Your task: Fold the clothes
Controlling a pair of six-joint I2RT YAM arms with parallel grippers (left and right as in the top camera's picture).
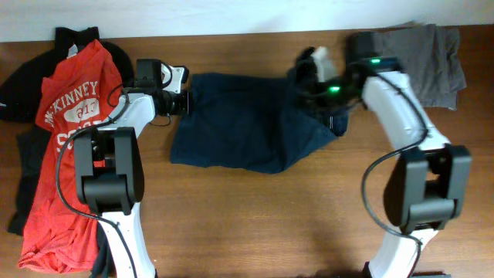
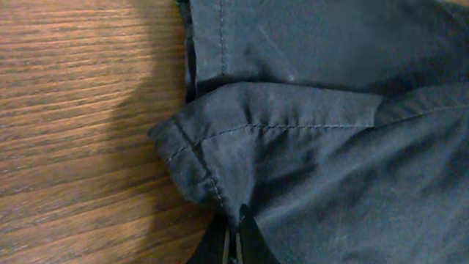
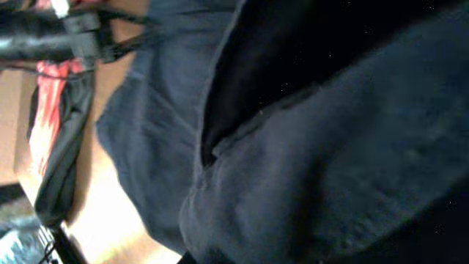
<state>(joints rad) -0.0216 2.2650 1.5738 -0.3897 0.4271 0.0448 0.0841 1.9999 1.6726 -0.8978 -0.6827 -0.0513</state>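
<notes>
The navy-blue shorts (image 1: 239, 123) lie spread across the middle of the table. My left gripper (image 1: 185, 101) is at their left edge, and in the left wrist view its jaws (image 2: 238, 231) are shut on the stitched hem of the shorts (image 2: 330, 147). My right gripper (image 1: 312, 81) is at their upper right corner, where the cloth is bunched and raised. In the right wrist view the shorts (image 3: 330, 147) fill most of the picture and hide the fingers. The red T-shirt with white lettering (image 1: 69, 131) lies at the far left over black pieces (image 1: 23, 85).
A plain grey garment (image 1: 432, 58) lies at the back right corner, behind my right arm. Bare wooden table (image 1: 270, 216) runs along the front. The red T-shirt (image 3: 51, 95) and my left arm (image 3: 44, 40) show in the right wrist view.
</notes>
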